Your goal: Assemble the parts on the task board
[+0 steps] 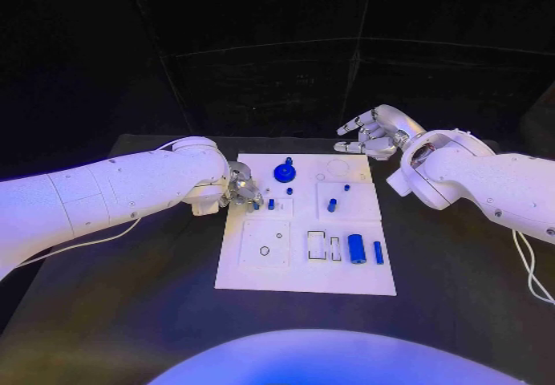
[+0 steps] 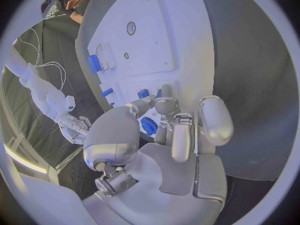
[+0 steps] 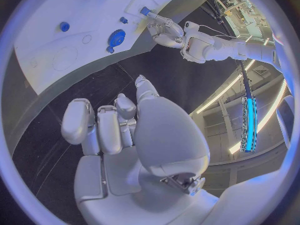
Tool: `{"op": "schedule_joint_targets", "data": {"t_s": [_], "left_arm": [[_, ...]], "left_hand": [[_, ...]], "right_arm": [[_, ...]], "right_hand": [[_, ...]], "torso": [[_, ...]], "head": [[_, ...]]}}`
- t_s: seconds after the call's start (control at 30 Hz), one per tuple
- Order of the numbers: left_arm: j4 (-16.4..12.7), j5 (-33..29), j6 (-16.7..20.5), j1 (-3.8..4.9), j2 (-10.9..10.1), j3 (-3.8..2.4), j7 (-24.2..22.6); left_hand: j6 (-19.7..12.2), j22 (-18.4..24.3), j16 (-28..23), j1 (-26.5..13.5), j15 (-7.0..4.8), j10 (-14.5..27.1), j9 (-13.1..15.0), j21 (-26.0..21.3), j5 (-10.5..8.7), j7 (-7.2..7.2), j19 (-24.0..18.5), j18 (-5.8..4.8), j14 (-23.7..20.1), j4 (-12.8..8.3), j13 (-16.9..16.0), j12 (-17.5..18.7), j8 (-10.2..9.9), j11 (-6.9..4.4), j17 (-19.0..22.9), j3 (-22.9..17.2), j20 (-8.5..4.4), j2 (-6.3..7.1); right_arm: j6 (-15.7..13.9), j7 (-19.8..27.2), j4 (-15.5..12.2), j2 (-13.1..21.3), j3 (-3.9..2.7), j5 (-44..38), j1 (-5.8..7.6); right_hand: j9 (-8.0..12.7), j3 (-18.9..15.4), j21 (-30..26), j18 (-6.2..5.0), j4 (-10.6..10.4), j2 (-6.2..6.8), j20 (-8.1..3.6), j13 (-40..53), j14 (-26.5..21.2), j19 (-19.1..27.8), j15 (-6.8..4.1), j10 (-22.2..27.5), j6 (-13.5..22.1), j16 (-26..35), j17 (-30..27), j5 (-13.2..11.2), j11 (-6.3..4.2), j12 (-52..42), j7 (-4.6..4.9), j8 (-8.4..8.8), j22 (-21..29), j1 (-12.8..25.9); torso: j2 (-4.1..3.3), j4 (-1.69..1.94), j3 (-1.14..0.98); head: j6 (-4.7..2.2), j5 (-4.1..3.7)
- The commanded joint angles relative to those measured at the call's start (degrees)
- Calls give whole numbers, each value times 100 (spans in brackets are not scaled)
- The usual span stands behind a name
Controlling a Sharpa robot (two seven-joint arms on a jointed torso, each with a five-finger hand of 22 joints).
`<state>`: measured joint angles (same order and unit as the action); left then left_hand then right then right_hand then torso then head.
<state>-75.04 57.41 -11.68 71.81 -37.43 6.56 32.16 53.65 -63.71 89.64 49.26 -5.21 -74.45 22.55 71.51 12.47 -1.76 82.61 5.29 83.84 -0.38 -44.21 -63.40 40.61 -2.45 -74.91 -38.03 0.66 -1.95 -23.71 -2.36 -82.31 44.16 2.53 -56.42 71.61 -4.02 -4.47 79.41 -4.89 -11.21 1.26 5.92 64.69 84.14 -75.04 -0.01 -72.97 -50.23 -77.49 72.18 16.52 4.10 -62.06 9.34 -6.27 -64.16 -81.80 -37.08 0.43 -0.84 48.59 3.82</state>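
Task board (image 1: 305, 277) is seen on the black bench (image 1: 139, 305); a small blue part (image 1: 256, 205) is pinched by the left hand (image 1: 240, 189), a round blue part (image 1: 285, 172) just beside it; the right hand (image 1: 370, 132) is held empty, fingers loosely curled.

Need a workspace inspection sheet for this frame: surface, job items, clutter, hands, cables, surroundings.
Surface: black table.
Job's things: white task board; round blue part near its far edge, blue cylinder nearer the robot.
Clutter: nothing seen.
Hands: left hand at the board's left edge, whether it holds anything unclear; right hand beyond the far right corner, holding nothing.
Cables: white cable by the right arm.
Surroundings: dark backdrop.
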Motion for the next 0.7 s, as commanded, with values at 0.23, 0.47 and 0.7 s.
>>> {"op": "schedule_joint_targets", "data": {"t_s": [0.23,0.47,0.7], "left_arm": [[74,-40,-319,-9,-15,15,130],[47,-42,-184,-9,-51,14,122],[26,-33,78,-10,-98,10,48]], "left_hand": [[97,-58,36,-142,-34,-48,-9,56,-41,3,62,-21,616,84,3,1,-58,14,-1509,322,7,198],[199,-129,36,-295,-45,-80,-16,101,-156,20,75,-31,616,345,3,6,-89,-1,-1509,1185,-7,430],[234,-191,36,-178,-74,-106,-13,136,-868,54,92,-39,616,753,-5,5,-119,-31,-1509,2063,-35,397]], "right_arm": [[52,24,1,-3,-3,-16,10],[54,28,5,-2,-3,-16,10],[57,32,11,-2,-3,-16,9]], "right_hand": [[4,-35,-32,-41,-11,-33,1,-4,199,9,-35,14,-38,26,7,19,-2,-9,-8,-36,9,-3],[5,-48,-37,-42,-14,-36,-1,-17,197,11,-36,22,-38,39,-8,39,-2,3,-9,-38,17,-5],[5,-56,-41,-43,-21,-38,-1,-22,197,14,-36,25,-38,40,-7,43,-1,7,-8,-39,24,2]], "torso": [[1,13,0],[2,7,4],[3,1,3]], "head": [[11,-3],[11,-9],[4,-10]]}}
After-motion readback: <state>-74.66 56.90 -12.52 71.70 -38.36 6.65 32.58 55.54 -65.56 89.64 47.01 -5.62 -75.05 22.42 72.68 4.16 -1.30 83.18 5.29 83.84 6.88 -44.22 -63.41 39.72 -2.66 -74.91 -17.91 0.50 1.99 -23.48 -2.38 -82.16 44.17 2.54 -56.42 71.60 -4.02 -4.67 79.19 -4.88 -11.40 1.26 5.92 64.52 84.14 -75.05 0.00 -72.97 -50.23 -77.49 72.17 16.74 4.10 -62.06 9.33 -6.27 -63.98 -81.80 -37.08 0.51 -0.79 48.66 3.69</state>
